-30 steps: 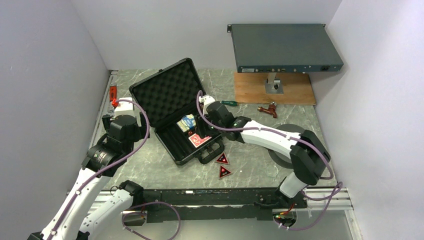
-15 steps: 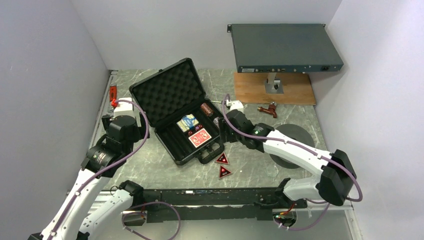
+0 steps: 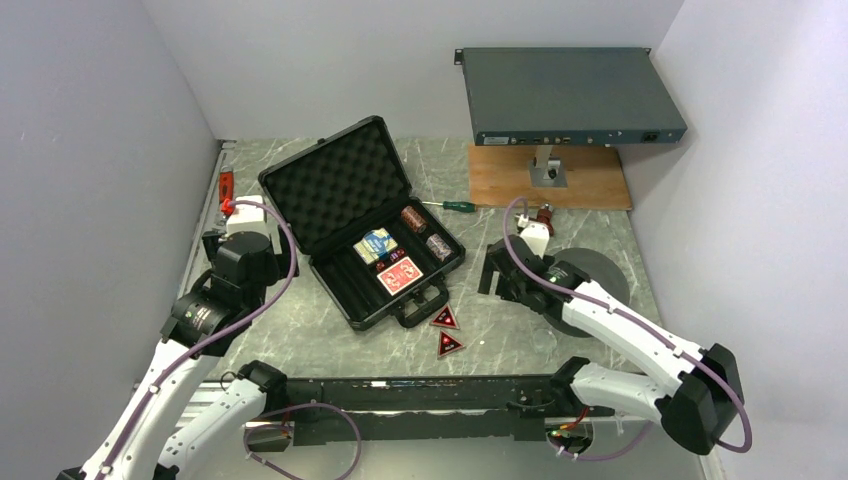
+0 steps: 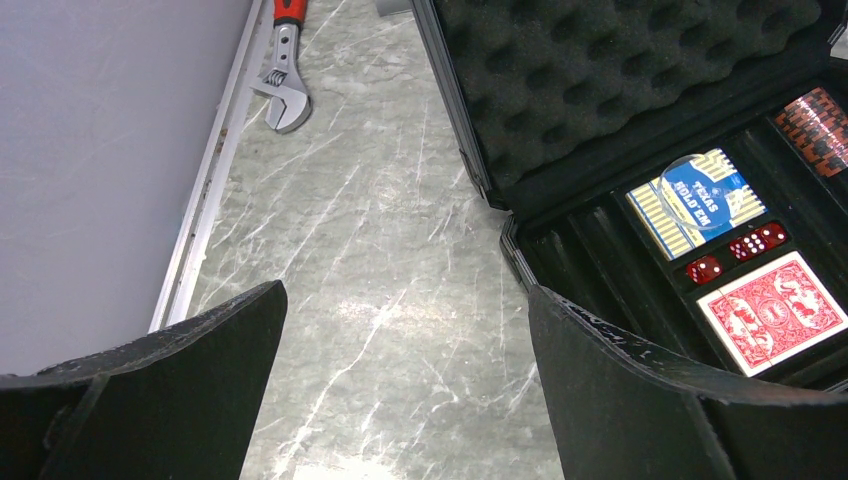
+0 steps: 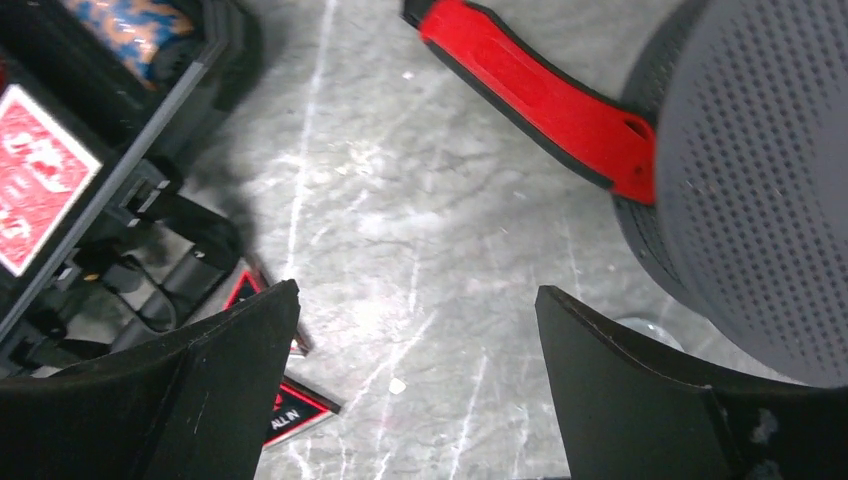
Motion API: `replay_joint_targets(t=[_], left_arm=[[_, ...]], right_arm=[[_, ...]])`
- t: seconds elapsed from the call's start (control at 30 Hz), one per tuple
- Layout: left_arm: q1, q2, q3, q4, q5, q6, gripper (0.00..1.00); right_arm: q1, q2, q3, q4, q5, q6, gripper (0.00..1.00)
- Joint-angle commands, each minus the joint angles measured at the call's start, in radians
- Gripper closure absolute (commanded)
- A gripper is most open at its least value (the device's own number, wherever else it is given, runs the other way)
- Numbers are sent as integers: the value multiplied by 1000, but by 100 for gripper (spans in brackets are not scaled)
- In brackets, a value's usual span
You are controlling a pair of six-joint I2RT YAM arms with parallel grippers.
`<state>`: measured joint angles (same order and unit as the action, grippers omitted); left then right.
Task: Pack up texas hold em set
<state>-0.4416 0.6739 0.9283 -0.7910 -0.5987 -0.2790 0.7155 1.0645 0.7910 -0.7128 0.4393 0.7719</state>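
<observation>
Bright, even light from above keeps the overhead view sharp, with soft, short shadows. A pale glare patch lies on the marble table [image 4: 330, 200] between the dark, slightly soft fingers of the left gripper [image 4: 402, 300]. Ahead of the right gripper [image 5: 418, 295], glare whitens the table, and the case [image 5: 130, 170] to its left casts a dim shadow.

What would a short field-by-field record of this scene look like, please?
case: briefcase, open, foam lining showing
packed: blue deck, red deck, chip rolls, dice
unpacked: two triangular tokens on the table by the case handle
left gripper: open, empty, over bare table left of the case
right gripper: open, empty, over the table between the tokens and the black disc
</observation>
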Motion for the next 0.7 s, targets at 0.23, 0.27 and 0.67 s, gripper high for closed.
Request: replay_joint_targets(t=[0.23, 0.27, 0.67], left_arm=[[6, -5, 14, 15, 9, -5, 4], [6, -5, 14, 15, 8, -6, 4], [6, -6, 14, 16, 9, -4, 3]], right_arm=[[-72, -93, -113, -150, -9, 186, 8], [-79, -100, -121, -161, -8, 202, 8], [-141, -133, -207, -221, -9, 352, 4]])
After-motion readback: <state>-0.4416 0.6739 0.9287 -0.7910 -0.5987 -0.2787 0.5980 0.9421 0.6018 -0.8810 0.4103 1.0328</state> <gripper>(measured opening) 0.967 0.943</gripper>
